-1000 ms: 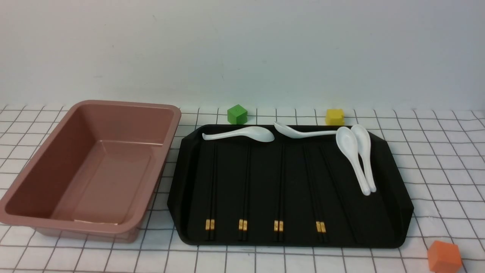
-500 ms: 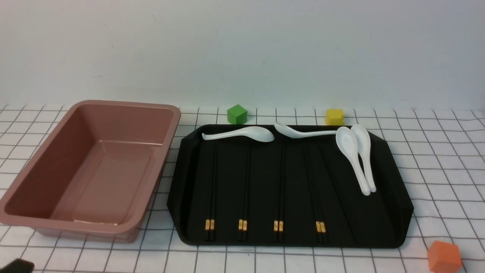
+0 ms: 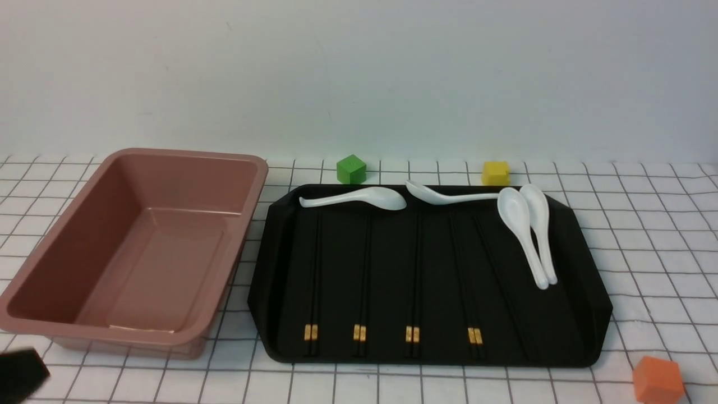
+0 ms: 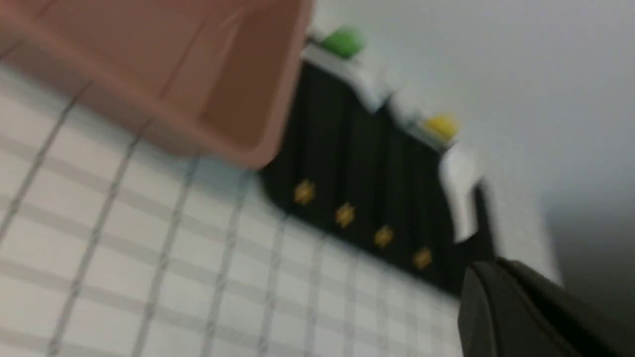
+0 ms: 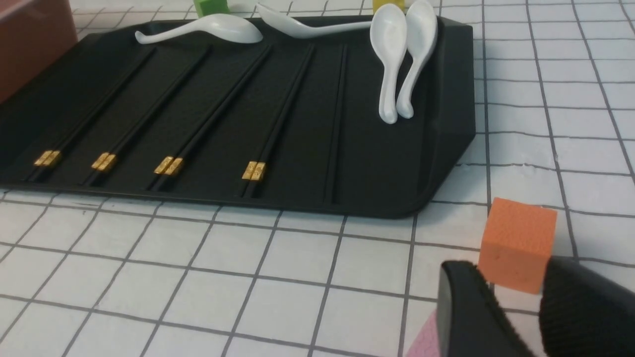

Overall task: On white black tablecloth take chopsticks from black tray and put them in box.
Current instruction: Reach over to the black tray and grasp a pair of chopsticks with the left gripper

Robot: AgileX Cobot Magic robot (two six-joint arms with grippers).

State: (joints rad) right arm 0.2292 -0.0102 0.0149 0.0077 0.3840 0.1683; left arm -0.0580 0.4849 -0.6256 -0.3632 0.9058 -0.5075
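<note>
The left gripper (image 4: 488, 270) has come further into the front view's near left corner since the earlier frame, its fingers now closed together with nothing between them. The right gripper (image 5: 518, 270) stands open, an orange block (image 5: 518, 243) showing between and beyond its fingers. Farther off, the chopsticks (image 3: 416, 286) lie in the black tray (image 3: 387, 359), right of the pinkish-brown box (image 3: 168, 269). White spoons (image 3: 519, 216) lie at the tray's far side, and beyond it sit green (image 3: 351, 169) and yellow blocks (image 3: 496, 173) on the checked tablecloth (image 3: 656, 247).

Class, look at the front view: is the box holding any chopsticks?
No: the box is empty, and the chopsticks lie in the tray.
</note>
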